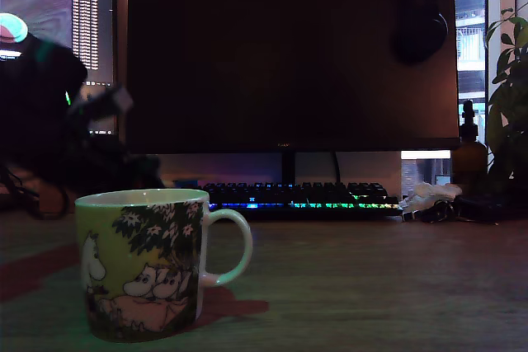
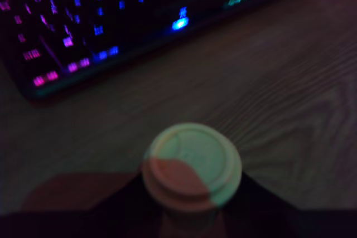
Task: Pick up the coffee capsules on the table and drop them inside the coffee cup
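I see a coffee capsule [image 2: 191, 166] close under my wrist camera, a small pale cream pod showing its round flat face with a stepped rim, part of it tinted reddish by the dim light. Dark shapes flank it on both sides low in the wrist view, and I take them for the fingers of my pincer [image 2: 189, 204], but they are too dark and blurred to say whether they are clamped on the pod, only bracketing it, or how far apart they stand; I cannot tell. Nor can I tell whether the capsule rests on the counter [image 2: 279, 98] or hangs just above it. Beyond it the wood grain runs toward a backlit keyboard [image 2: 100, 26], which lies well apart from the pod. In the exterior view my arm [image 1: 49, 113] is only a dark mass at that view's left, behind the coffee cup [image 1: 144, 265], which stands upright on the counter near the camera with its white handle toward the exterior view's right and its mouth open upward. No capsule shows in that view, and the cup does not show in the wrist view, so I cannot place one against the other exactly. My judgement is that the pod sits centred between my fingers, and the cup lies nearer the exterior camera than my arm, so the carry would run that way.
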You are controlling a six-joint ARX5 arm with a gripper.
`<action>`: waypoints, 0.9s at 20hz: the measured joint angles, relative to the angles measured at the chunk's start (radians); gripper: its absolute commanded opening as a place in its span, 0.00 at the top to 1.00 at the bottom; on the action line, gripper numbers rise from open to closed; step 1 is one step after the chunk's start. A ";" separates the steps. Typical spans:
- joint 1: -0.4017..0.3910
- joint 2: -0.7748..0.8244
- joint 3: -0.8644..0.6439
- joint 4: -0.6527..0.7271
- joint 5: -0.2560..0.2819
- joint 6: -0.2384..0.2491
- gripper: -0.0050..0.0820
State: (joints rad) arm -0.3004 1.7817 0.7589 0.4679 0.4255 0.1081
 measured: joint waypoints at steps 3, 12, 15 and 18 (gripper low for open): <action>0.000 -0.063 0.000 -0.087 0.000 0.000 0.77; 0.000 -0.183 -0.057 -0.219 0.043 0.000 0.77; 0.000 -0.249 -0.102 -0.222 0.058 0.000 0.77; 0.000 -0.304 -0.122 -0.230 0.076 0.000 0.77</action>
State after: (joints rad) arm -0.3000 1.4776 0.6365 0.2382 0.5014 0.1085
